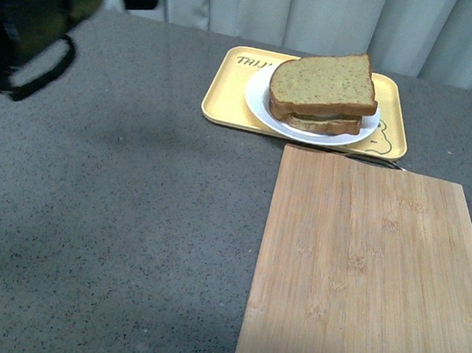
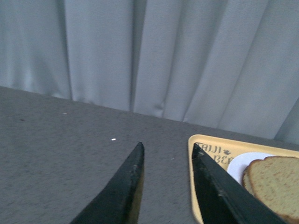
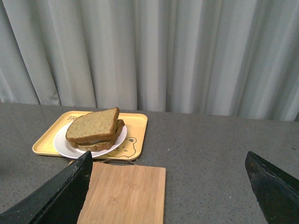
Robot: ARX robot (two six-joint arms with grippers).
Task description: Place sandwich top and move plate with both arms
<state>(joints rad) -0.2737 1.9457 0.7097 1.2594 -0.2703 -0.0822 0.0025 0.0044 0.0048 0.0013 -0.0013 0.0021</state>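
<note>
- The left gripper hangs empty with its jaws a little apart, above bare grey table just off the left rim of the yellow tray; in the front view only the bulky left arm shows, high at the far left.
- The sandwich top already sits on the lower slice, slightly skewed, with the stack resting on the plate, which lies inside the tray.
- The wooden cutting board lies just in front of the tray; a thin dark metal loop shows at its far edge.
- The right gripper is spread wide and empty, held back on the near side of the board and well apart from the plate.
- Risk, as I judge it: the tray's raised lip crowds the plate rim, so a finger coming in low could catch the tray and drag it instead.
- If the two arms lift unevenly, the plate would tilt and the loose top slice could slide off.
- Room: the table to the left of the tray is open, giving the left arm a free approach. The right arm must cross over the board; bare table also shows to the right of the board and tray.
- The curtain stands close behind the table's far edge, so there is little margin beyond the tray.
</note>
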